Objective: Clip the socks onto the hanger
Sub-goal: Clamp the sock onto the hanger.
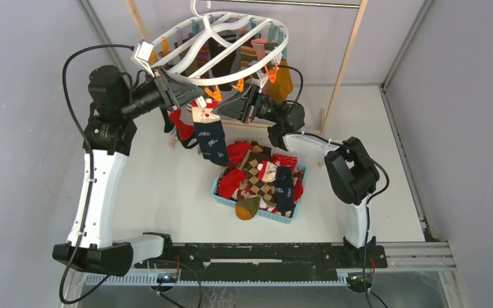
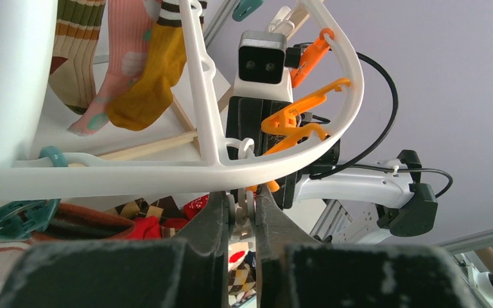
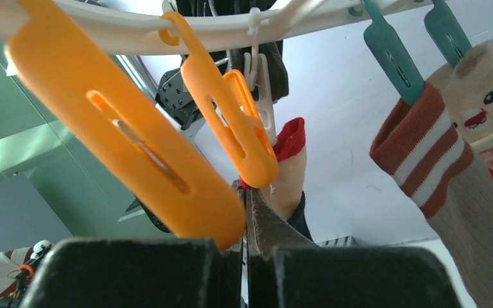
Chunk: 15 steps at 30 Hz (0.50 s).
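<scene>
Left tool [image 2: 242,205] pinching white clip [image 2: 233,206] | right tool [image 3: 247,205] closed

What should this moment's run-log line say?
left gripper: shut on white clip under hanger rim | right gripper: shut below orange clip | socks: more in blue basket

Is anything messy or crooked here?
Yes. The hanger looks tilted, with its left side lower. Socks are heaped so high that one spills over the near rim of the blue basket.
</scene>
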### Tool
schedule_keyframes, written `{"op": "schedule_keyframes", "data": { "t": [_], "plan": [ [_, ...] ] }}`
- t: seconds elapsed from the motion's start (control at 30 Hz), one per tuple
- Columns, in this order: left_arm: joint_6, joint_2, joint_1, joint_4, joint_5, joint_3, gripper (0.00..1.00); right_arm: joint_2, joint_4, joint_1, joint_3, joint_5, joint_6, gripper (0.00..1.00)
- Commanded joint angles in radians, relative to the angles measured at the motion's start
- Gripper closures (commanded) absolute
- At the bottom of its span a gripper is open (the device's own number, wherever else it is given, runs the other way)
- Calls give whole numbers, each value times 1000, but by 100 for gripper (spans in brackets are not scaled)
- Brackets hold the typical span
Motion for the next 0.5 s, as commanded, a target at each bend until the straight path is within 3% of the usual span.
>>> {"op": "schedule_keyframes", "data": {
  "t": [0.0, 0.47],
  "plan": [
    [-17, -4, 7, 14, 48, -1, 100, 1, 71, -4, 50, 17, 27, 100],
    [-17, 2, 6, 14, 63, 9, 100, 8, 71, -7, 36, -113, 86, 100]
  ]
}}
